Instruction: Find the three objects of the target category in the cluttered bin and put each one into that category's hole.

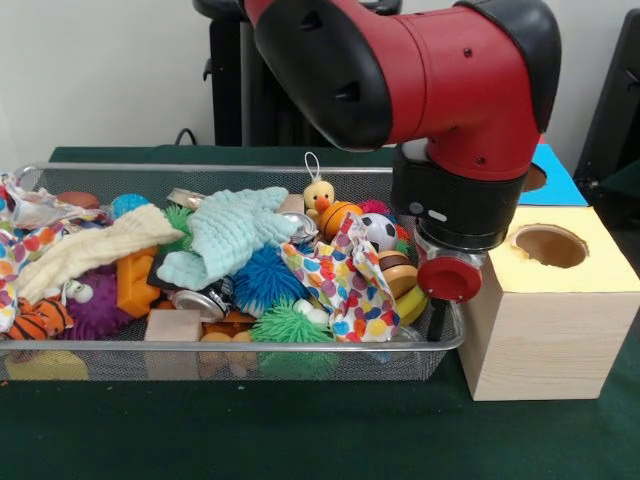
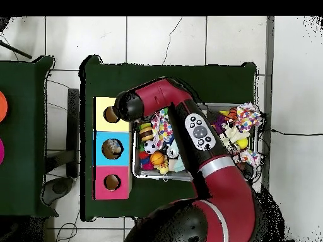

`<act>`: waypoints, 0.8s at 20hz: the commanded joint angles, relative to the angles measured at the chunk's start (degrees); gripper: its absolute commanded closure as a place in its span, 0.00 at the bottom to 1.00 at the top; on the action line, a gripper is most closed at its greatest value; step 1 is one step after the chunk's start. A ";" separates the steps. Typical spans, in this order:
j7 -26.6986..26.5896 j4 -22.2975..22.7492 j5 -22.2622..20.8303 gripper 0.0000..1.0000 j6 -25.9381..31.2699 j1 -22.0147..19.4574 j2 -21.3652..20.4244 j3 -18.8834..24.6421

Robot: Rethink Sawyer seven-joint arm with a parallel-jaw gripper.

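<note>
the jaws' state cannot be told; the arm's wrist hangs between the silver wire-mesh bin (image 1: 250, 345) and the yellow-topped wooden box (image 1: 550, 310). judged: searching; next, reach a printed plastic bag (image 1: 30, 215).

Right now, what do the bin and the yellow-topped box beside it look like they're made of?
The bin looks like silver wire mesh with a smooth rounded metal rim; you can see through its wall. The yellow-topped box looks like pale unfinished wood, with grain lines on its side and a painted matte top.
</note>
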 commanded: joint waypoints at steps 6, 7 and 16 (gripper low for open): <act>-14.29 -8.50 -1.55 0.00 -0.15 1.33 0.65 3.93; -14.46 -7.81 -1.41 0.00 -0.85 0.79 0.55 4.18; -15.45 -3.97 -0.43 0.00 -2.79 -2.62 -0.90 5.06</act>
